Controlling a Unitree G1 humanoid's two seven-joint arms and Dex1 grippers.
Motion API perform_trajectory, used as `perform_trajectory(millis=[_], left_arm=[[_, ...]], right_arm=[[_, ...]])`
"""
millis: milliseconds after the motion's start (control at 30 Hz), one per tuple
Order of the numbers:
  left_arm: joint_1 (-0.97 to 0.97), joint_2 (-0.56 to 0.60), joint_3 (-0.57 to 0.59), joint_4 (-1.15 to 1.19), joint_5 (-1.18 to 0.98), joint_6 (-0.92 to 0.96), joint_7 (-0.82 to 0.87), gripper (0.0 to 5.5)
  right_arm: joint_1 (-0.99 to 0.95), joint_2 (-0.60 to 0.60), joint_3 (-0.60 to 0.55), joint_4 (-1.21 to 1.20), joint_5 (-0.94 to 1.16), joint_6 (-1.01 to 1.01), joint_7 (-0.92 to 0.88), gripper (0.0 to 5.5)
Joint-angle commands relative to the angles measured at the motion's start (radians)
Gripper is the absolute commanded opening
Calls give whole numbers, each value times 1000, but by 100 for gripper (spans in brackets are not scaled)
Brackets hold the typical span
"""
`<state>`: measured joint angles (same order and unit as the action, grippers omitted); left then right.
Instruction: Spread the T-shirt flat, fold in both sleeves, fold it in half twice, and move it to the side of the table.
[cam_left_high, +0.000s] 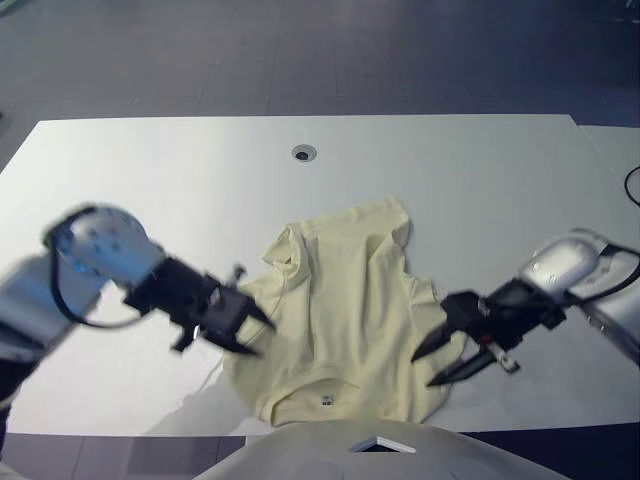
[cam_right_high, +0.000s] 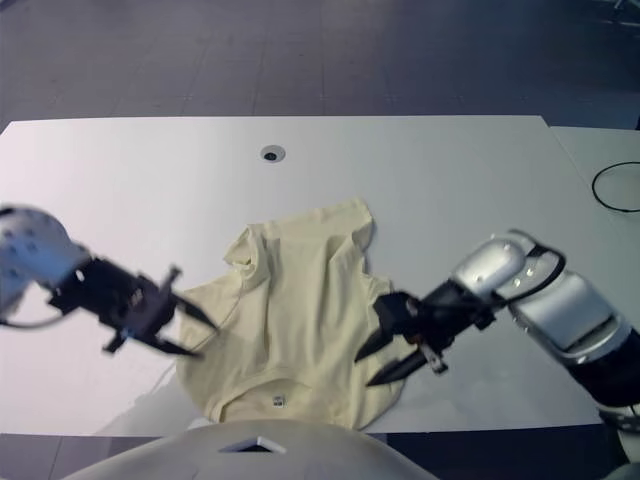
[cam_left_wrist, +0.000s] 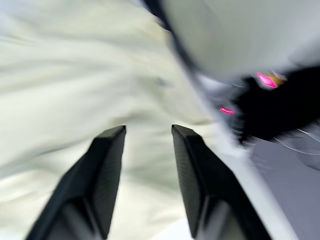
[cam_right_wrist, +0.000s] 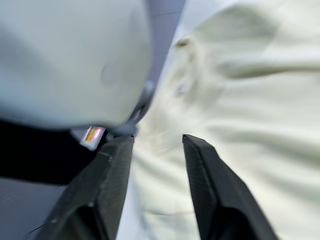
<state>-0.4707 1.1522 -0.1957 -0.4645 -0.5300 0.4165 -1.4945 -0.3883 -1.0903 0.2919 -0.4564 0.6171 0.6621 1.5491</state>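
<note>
The left gripper has its two black fingers parted with nothing between them, and it hangs at the left edge of the T-shirt, tips pointing in toward the cloth. In the left wrist view the fingers stand apart above pale fabric. The right gripper is likewise spread and holds nothing, at the T-shirt's right edge near the front of the table. Its fingers frame wrinkled cloth in the right wrist view. Neither set of tips touches the fabric.

The T-shirt is pale yellow and lies rumpled between the two grippers, at the near middle of the white table. Its collar is toward the robot and close to the table's front edge, while the far end bunches into folds. A small dark label sits just inside the collar (its print is too small to read). No other writing is legible on the cloth.

A round grommet is set in the tabletop beyond the shirt, well apart from it. A black cable loops on the surface at far right.
</note>
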Motion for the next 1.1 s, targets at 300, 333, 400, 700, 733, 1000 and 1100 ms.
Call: perform_trajectory(millis=[300,333,400,700,733,1000,1100], left_arm=[[-427,-471,-255,971,670,-332,517,379],[-438,-496,-268,1031,691,-363,527,390],[-460,-534,-284,1133,721,-416,533,425],[-524,-628,-253,1397,757,-550,503,540],[-526,-630,-251,1407,759,-555,494,540],[-511,-651,-236,1431,759,-562,428,540],[-505,-659,-232,1435,761,-563,425,540]], right_arm=[[-373,440,47,749,-441,-268,-534,370],[-377,459,45,784,-461,-294,-556,381],[-377,484,37,820,-480,-324,-576,415],[-349,547,16,856,-541,-391,-590,538],[-340,548,17,854,-546,-393,-589,538],[-314,556,11,850,-572,-401,-580,538],[-314,559,9,857,-577,-404,-580,538]])
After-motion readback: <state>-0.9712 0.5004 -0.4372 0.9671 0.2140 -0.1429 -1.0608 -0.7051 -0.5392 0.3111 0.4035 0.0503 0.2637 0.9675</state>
